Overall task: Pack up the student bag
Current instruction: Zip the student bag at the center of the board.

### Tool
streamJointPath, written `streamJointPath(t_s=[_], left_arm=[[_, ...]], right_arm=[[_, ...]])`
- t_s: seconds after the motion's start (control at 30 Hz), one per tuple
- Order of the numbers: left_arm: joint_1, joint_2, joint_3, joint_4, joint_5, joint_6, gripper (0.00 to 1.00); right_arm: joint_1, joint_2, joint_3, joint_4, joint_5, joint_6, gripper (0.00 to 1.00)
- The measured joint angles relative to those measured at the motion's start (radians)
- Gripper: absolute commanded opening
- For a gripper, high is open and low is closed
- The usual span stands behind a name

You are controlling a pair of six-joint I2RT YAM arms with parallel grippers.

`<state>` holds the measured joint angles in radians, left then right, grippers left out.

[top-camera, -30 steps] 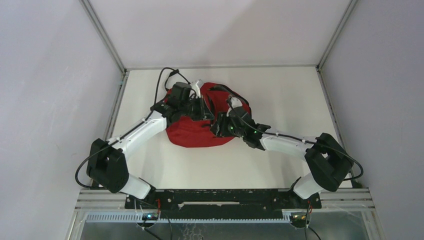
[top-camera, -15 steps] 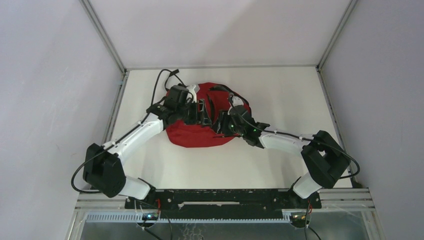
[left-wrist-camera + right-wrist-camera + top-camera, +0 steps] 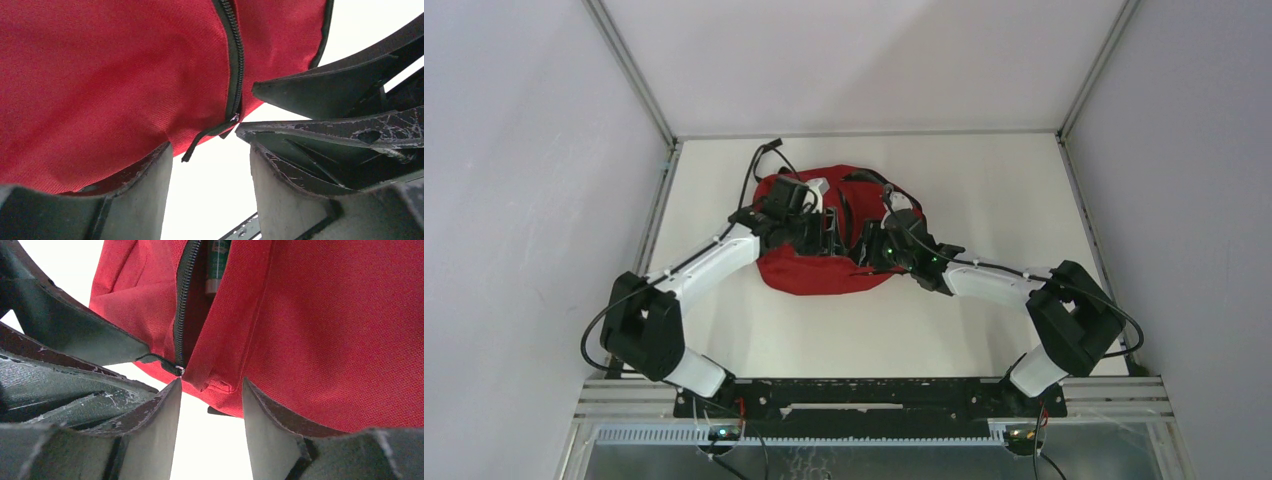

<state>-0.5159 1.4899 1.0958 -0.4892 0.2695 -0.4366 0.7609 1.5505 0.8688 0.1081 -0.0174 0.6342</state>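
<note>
Both arms are bent inward over the student bag (image 3: 819,272), which lies on the tabletop (image 3: 984,190). The left gripper (image 3: 828,226) is held released over the bag's middle and the right gripper (image 3: 870,256) released at its near edge, with nothing clamped. The zip pull (image 3: 205,137) is shown by both wrist views, and a green item (image 3: 218,257) inside the bag's zip opening only by the right wrist view.

White shells and black joints clad the left arm (image 3: 714,262) and right arm (image 3: 989,283). Black cables (image 3: 749,170) trail along both
</note>
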Motion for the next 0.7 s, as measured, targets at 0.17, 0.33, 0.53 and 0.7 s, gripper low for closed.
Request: streamJointPath(t_s=[0.17,0.33,0.53,0.7], left_arm=[[0.000,0.012,0.000,0.021,0.039,0.000,0.54],[0.002,0.012,-0.002,0.053,0.076,-0.010,0.39],[0.002,0.021,-0.002,0.062,0.083,-0.024,0.02],[0.002,0.043,-0.002,0.061,0.079,-0.034,0.00]], right_arm=[[0.000,0.000,0.000,-0.003,-0.003,0.000,0.56],[0.000,0.003,0.000,-0.007,-0.004,0.000,0.55],[0.000,0.004,0.000,-0.008,-0.008,0.000,0.57],[0.000,0.004,0.000,-0.008,-0.011,0.000,0.59]])
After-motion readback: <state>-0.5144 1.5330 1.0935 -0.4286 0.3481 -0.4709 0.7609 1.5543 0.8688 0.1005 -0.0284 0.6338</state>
